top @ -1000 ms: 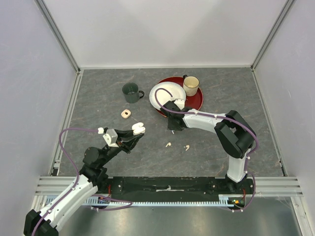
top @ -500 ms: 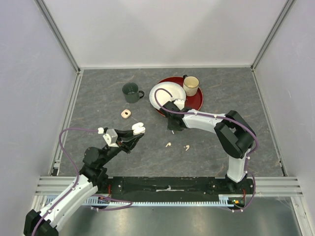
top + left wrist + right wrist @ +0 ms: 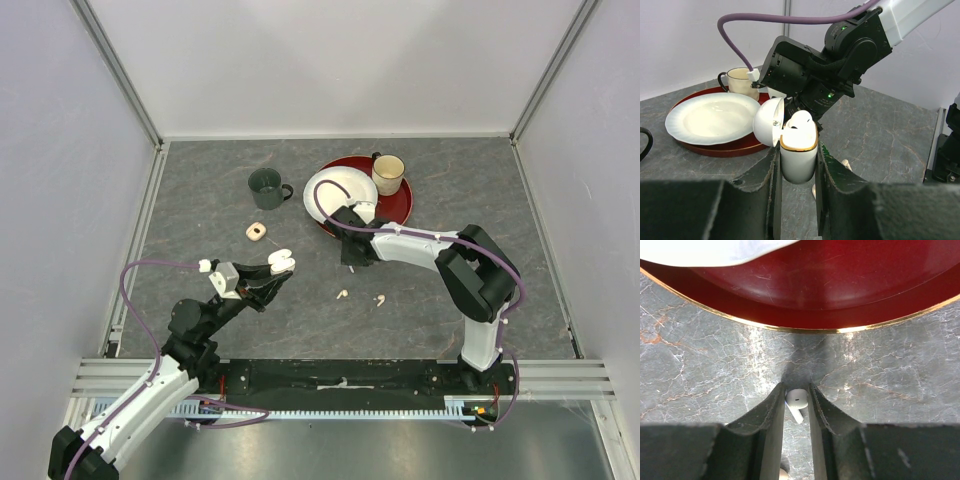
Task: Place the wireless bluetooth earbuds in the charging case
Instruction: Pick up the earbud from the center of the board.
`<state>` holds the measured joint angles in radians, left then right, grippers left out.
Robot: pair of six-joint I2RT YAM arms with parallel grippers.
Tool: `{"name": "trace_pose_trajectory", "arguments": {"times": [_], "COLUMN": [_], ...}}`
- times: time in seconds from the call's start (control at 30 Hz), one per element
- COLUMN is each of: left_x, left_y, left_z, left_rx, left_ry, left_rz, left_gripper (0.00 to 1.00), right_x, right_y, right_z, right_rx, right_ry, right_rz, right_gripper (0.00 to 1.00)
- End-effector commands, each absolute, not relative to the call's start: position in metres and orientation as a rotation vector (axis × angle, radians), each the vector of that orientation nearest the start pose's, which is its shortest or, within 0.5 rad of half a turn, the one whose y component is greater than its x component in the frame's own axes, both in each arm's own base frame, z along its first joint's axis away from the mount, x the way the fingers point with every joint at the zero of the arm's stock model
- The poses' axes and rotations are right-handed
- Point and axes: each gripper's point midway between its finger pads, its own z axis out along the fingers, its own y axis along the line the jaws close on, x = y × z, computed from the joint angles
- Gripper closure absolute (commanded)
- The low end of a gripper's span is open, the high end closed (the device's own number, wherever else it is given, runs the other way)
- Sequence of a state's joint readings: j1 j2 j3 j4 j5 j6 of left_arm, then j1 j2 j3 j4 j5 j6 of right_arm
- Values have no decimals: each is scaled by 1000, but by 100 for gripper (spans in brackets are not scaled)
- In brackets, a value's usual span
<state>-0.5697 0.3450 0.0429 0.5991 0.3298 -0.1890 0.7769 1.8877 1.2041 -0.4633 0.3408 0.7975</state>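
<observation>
The right fingers (image 3: 796,388) are closing on a white earbud (image 3: 796,401) that lies on the tabletop (image 3: 700,365). The red plate (image 3: 840,295) is at twelve o'clock from it. The earbud looks tiny, light, hard and slippery, so a soft pinch on its round head seems best. The left fingers (image 3: 798,150) are clamped on the open charging case (image 3: 798,162), held in the air. One earbud (image 3: 800,121) sits inside it. The other slot is hidden.
</observation>
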Motion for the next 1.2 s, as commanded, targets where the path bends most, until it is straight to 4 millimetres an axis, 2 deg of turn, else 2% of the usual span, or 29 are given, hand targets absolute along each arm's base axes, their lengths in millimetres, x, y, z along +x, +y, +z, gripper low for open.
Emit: {"name": "trace_pose_trajectory", "arguments": {"times": [0.0,0.23,0.4,0.43,0.47,0.6,0.7,1.17], "left_x": [187,188,187,188,187,187,187,187], "left_y": [-194,-194,-194,-194,-194,-195,-194,-194], "left_z": [232,230,232,232,233,234,234,233], "left_rx": [548,548,548,548,549,549,548,549], "left_ry": [1171,1176,1173,1175,1173,1172,1172,1177], "left_rz": [-819,-820,-823,-823,-823,-827,-825,-825], "left_gripper": [98,98,98,98,98,98,98,98], "right_x": [290,292,298,298,295,289,288,282], "right_y": [263,266,263,264,265,263,261,262], "right_z": [10,19,27,26,21,13,12,11], "right_rx": [114,129,122,119,107,105,116,135], "right_ry": [2671,2637,2599,2603,2625,2652,2656,2668], "right_rz": [84,122,108,109,109,98,97,106], "right_gripper": [70,75,74,65,61,51,49,59]}}
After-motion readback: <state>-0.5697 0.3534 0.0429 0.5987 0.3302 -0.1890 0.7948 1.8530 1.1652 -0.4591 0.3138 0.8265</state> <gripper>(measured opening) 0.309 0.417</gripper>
